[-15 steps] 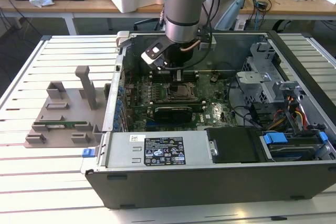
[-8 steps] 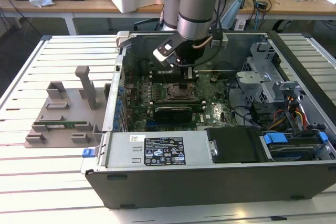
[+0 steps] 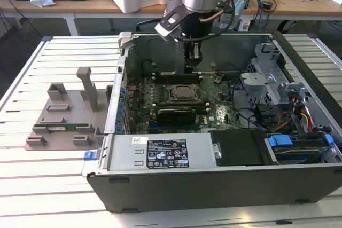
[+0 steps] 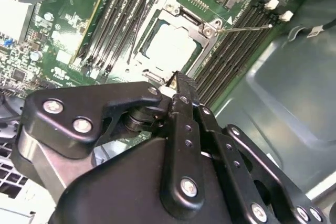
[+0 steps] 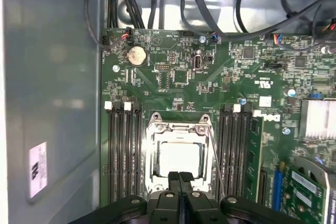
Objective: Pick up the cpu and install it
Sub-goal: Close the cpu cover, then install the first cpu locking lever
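Observation:
The cpu (image 5: 178, 158) (image 4: 170, 45), a flat square with a silvery top, lies inside the socket's metal frame (image 5: 177, 125) on the green motherboard (image 5: 220, 82). My gripper (image 5: 180, 178) (image 4: 177, 80) hangs just above the edge of the socket, its two black fingertips pressed together with nothing between them. In the exterior view the gripper (image 3: 193, 54) is inside the open computer case (image 3: 214, 185), over the back of the board and a little behind the socket (image 3: 184, 93).
Black memory slots (image 5: 123, 150) flank the socket on both sides, and a thin wire lever (image 4: 242, 26) runs along one side. Cables and a drive cage (image 3: 267, 86) fill the exterior view's right. A grey fixture (image 3: 64, 116) with a green memory stick sits outside the case.

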Motion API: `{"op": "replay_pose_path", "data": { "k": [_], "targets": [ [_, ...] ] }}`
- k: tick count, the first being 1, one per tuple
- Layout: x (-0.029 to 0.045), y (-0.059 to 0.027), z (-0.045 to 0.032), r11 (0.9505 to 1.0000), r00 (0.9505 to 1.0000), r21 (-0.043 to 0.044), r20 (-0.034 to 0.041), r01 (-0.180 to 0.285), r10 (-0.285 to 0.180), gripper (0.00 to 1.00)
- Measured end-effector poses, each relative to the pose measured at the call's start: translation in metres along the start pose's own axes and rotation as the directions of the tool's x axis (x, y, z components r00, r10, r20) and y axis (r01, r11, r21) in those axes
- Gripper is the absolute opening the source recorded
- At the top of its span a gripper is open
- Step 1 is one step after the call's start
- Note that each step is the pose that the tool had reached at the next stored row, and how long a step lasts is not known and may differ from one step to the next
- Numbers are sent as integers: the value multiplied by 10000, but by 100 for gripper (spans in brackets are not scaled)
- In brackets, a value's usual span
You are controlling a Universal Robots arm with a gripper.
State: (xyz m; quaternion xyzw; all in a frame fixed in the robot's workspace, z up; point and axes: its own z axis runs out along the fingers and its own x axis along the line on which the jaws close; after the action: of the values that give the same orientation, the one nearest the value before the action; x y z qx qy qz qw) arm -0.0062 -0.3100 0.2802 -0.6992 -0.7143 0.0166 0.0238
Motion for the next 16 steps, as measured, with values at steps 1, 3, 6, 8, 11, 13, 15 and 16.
{"op": "replay_pose_path", "data": {
  "k": [1, 3, 6, 8, 11, 13, 15, 16],
  "targets": [
    [0, 0, -1, 10000, 10000, -1, -3, 0, 0, 11],
    [0, 0, -2, 10000, 10000, 1, -3, 0, 0, 11],
    [0, 0, -2, 10000, 10000, 0, -6, 0, 0, 11],
    [0, 0, -2, 10000, 10000, 0, -8, 0, 0, 11],
    [0, 0, -2, 10000, 10000, 0, -10, 5, -5, 11],
    [0, 0, -2, 10000, 10000, 2, -5, 82, -82, 11],
    [0, 0, -2, 9963, 9963, 12, 38, 862, -862, 11],
    [0, 0, -2, 9913, 9913, 19, 64, 1317, -1317, 11]
  ]
}}
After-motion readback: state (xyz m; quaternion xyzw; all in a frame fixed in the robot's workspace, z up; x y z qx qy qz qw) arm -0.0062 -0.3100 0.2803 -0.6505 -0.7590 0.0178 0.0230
